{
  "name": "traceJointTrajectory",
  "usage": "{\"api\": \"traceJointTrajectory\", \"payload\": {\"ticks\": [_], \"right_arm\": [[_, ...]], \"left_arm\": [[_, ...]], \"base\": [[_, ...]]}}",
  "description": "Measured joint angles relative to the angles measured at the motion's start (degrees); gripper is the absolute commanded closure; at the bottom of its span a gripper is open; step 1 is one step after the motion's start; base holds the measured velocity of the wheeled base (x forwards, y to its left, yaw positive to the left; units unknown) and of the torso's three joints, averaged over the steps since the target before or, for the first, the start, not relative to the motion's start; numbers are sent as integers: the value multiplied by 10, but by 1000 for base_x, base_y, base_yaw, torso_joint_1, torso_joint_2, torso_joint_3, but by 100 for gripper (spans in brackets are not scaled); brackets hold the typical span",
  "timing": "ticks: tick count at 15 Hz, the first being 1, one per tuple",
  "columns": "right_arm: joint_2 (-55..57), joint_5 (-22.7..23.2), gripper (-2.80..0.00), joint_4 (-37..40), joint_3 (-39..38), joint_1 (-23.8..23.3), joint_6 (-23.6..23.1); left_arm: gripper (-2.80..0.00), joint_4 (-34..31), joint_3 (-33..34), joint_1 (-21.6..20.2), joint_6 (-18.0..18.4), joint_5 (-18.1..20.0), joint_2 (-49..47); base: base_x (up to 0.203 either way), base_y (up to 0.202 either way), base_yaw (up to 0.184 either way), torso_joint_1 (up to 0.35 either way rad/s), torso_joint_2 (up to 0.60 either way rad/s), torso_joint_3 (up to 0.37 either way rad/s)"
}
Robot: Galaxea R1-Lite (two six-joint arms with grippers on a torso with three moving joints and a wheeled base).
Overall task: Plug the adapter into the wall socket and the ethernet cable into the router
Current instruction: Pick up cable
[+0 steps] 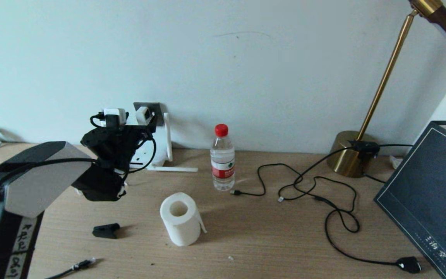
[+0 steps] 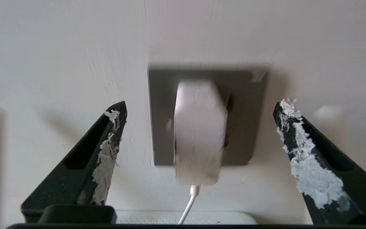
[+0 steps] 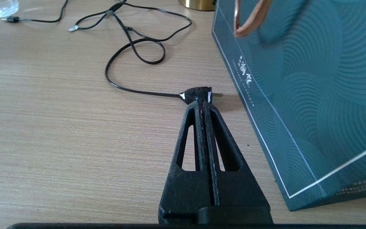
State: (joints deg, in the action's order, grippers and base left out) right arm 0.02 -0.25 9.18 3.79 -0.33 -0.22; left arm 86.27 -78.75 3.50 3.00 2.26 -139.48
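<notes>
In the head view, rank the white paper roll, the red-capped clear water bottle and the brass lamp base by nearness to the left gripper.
From the open left gripper, by the wall:
1. White paper roll, front of the desk.
2. Red-capped clear water bottle, mid-desk; too close to the roll to call firmly.
3. Brass lamp base, far right.

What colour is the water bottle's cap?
Red; the bottle's cap shows best in the head view.

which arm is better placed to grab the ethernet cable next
Left. The ethernet cable lies on the robot's left, nearer the open left claw facing the plugged-in adapter; the shut right claw sits far right.
</notes>
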Motion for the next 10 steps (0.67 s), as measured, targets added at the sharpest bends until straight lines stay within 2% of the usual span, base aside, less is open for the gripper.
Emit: {"api": "traceJointTrajectory", "payload": {"ticks": [7, 10], "right_arm": [[0, 0, 0, 0, 0, 0, 0], [0, 0, 0, 0, 0, 0, 0]], "left_arm": [[-280, 4, 167, 0, -2, 27, 178], [-280, -60, 239, -9, 0, 72, 307]], "base": [[0, 0, 0, 0, 0, 0], [0, 0, 0, 0, 0, 0]]}}
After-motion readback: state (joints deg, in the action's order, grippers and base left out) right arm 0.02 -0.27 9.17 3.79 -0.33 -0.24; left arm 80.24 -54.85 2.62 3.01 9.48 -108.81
